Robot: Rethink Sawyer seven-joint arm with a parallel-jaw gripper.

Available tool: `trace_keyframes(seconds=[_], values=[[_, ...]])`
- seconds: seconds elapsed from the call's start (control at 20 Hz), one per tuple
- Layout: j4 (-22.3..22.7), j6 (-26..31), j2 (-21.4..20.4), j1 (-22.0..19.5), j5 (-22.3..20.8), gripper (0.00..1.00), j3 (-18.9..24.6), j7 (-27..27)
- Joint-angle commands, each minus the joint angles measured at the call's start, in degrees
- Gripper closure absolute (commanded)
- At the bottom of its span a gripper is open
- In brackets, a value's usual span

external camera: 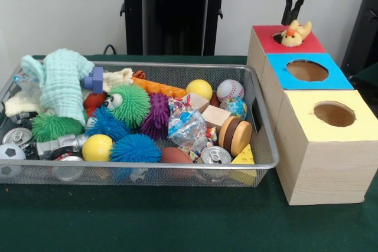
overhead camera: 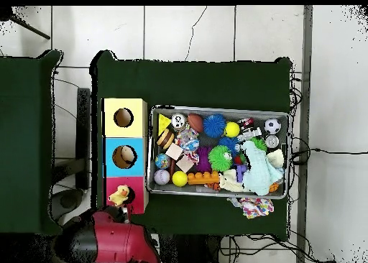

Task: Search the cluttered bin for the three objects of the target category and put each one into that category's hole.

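Hanging above the red-topped box (external camera: 287,44), the gripper (external camera: 291,17) sits just over a yellow plush chick (external camera: 295,33) that rests in that box's hole, head and wings poking out; whether the claw's fingers are apart or closed on the toy cannot be told from either view. Next to the red-topped box in the same row stand a blue-topped box (external camera: 307,70) and a yellow-topped box (external camera: 333,116), each with a round hole. Beside this row of boxes lies the wire mesh bin (external camera: 136,169) on the green tablecloth (external camera: 147,222), packed with clutter: a pale green knitted cloth (external camera: 62,81), a green spiky ball (external camera: 131,104), a purple spiky ball (external camera: 158,113), blue spiky balls (external camera: 133,149), a yellow ball (external camera: 199,88), a baseball (external camera: 230,90), an orange studded toy block (external camera: 156,88), a wooden block (external camera: 215,115), a toy burger (external camera: 235,136), a cheese wedge (external camera: 244,157), a soda can (external camera: 215,156) and a small soccer ball (external camera: 10,153). In the overhead view a patterned cloth (overhead camera: 253,206) lies on the tablecloth just outside the bin.
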Motion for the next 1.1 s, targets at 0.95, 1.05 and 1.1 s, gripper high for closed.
trace_keyframes(seconds=[0.95,1.05,1.1], values=[[-2.6,-8.4,9.2,-11.6,-1.7,1.00,2.3,11.3],[-2.8,-7.8,9.1,-11.0,-1.4,1.00,1.4,11.7],[-3.2,-6.9,9.1,-10.4,-1.1,1.00,0.8,12.0]])
